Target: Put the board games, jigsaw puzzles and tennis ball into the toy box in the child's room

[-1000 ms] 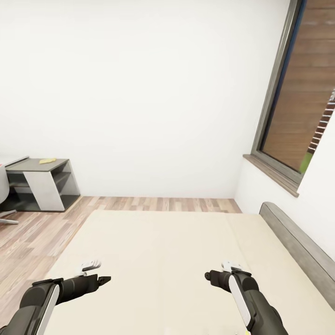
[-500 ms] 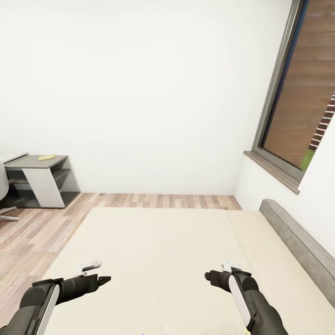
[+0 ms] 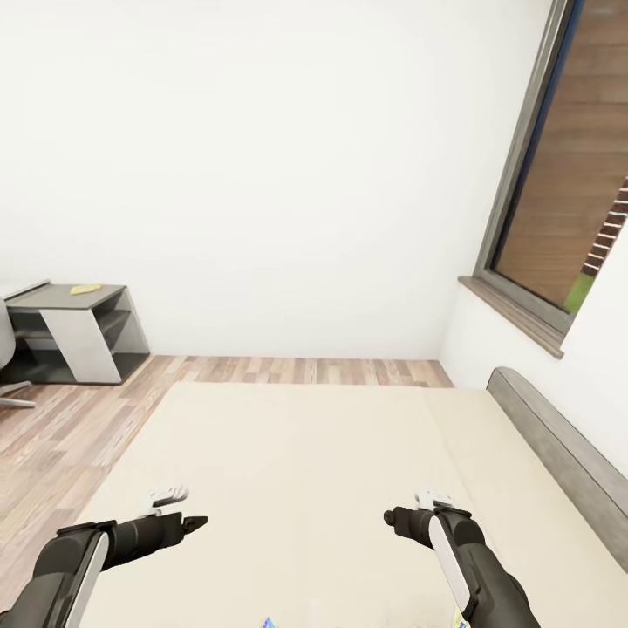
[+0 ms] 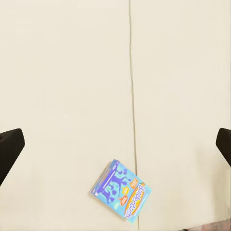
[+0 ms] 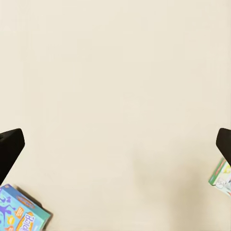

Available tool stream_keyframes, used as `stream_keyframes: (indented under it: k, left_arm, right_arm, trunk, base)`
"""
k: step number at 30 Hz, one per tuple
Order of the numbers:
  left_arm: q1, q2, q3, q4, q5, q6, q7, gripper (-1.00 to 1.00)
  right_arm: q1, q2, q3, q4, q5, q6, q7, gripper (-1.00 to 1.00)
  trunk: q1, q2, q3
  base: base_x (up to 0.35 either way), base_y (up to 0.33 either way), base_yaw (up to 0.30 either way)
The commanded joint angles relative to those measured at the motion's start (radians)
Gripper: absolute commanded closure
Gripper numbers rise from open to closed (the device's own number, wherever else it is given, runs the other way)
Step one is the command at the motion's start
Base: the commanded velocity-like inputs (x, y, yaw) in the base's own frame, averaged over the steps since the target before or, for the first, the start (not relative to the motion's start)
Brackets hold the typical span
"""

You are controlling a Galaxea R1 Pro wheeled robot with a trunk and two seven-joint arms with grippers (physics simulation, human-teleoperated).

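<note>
Hovering wide-open left gripper (image 4: 115, 144) and right gripper (image 5: 115, 144) over the bed (image 3: 305, 471), we've collected neither board game: blue carton (image 4: 121, 188), green-edged carton (image 5: 222, 176).

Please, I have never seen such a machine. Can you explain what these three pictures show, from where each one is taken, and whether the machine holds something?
This is a simulated wheeled robot with two arms. The large picture comes from a camera on its head, looking forward and down. There you see its left end effector and right end effector reaching out over a wide cream bed. Behind it are wood flooring, a white wall, a window and a dark grey shelf.

The two other pictures come from cameras near each wrist, looking down along the fingers, whose dark tips show at the edges. The left wrist camera sees a blue board game lying flat on the bed. The right wrist camera sees a corner of that blue carton and the edge of a second, green-edged carton.

Both end effectors are open and hold nothing.
</note>
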Motion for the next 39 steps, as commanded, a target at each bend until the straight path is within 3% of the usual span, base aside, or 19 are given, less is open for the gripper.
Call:
stream_keyframes:
  k: [1, 6, 9, 10, 13, 14, 17, 18, 20, 23, 27, 39]
  left_arm:
    - [-0.001, 0.001, 0.002, -0.002, 0.0, 0.008, -0.016, -1.0]
    - [-0.001, 0.007, 0.01, -0.026, -0.001, 0.017, -0.144, -1.0]
    - [-0.001, 0.029, 0.029, -0.038, -0.002, 0.023, -0.287, -1.0]
    - [-0.001, 0.048, 0.04, -0.04, -0.002, 0.026, -0.371, -1.0]
    - [-0.001, 0.08, 0.054, -0.043, -0.003, 0.029, -0.503, -1.0]
    - [-0.001, 0.103, 0.061, -0.044, -0.004, 0.029, -0.59, -1.0]
    - [-0.001, 0.132, 0.068, -0.044, -0.006, 0.027, -0.71, -1.0]
    - [-0.001, 0.149, 0.075, -0.044, -0.007, 0.025, -0.777, -1.0]
    - [0.0, 0.16, 0.086, -0.044, -0.007, 0.023, -0.831, -1.0]
    - [0.0, 0.173, 0.114, -0.044, -0.01, 0.021, -0.903, -1.0]
    - [0.0, 0.179, 0.139, -0.043, -0.01, 0.021, -0.941, -1.0]
    - [0.001, 0.183, 0.153, -0.042, -0.014, 0.021, -0.958, -1.0]
  right_arm:
    - [-0.001, 0.001, -0.002, -0.001, -0.01, 0.004, -0.007, -1.0]
    - [-0.001, 0.001, -0.002, -0.002, -0.01, 0.004, -0.007, -1.0]
    - [-0.001, 0.001, -0.002, -0.002, -0.01, 0.005, -0.007, -1.0]
    - [-0.001, 0.001, -0.002, -0.002, -0.01, 0.005, -0.007, -1.0]
    - [-0.001, 0.001, -0.002, -0.002, -0.01, 0.005, -0.007, -1.0]
    - [-0.001, 0.001, -0.002, -0.001, -0.01, 0.005, -0.007, -1.0]
    - [-0.001, 0.001, -0.002, -0.001, -0.01, 0.005, -0.007, -1.0]
    - [-0.001, 0.001, -0.002, -0.002, -0.01, 0.005, -0.007, -1.0]
    - [-0.001, 0.001, -0.002, -0.001, -0.01, 0.005, -0.007, -1.0]
    - [-0.001, 0.001, -0.002, -0.001, -0.01, 0.005, -0.007, -1.0]
    - [-0.001, 0.001, -0.002, -0.001, -0.01, 0.005, -0.007, -1.0]
    - [-0.001, 0.001, -0.002, -0.001, -0.01, 0.005, -0.007, -1.0]
  trunk:
    - [0.001, -0.002, -0.004]
    - [0.001, -0.002, -0.012]
    - [0.001, -0.002, -0.017]
    - [0.001, -0.002, -0.019]
    - [0.001, -0.002, -0.024]
    - [0.001, -0.002, -0.025]
    - [0.001, -0.002, -0.03]
    - [0.001, -0.002, -0.032]
    - [0.001, -0.002, -0.035]
    - [0.001, -0.002, -0.04]
    - [0.001, -0.002, -0.047]
    - [0.001, -0.002, -0.067]
  base:
    - [0.0, 0.0, 0.0]
    - [0.0, 0.0, 0.0]
    - [0.0, 0.0, 0.0]
    - [0.0, 0.0, 0.0]
    - [0.0, 0.0, 0.0]
    - [0.0, 0.0, 0.0]
    - [0.0, 0.0, 0.0]
    - [0.0, 0.0, 0.0]
    - [0.0, 0.0, 0.0]
    - [0.0, 0.0, 0.0]
    - [0.0, 0.0, 0.0]
    - [0.0, 0.0, 0.0]
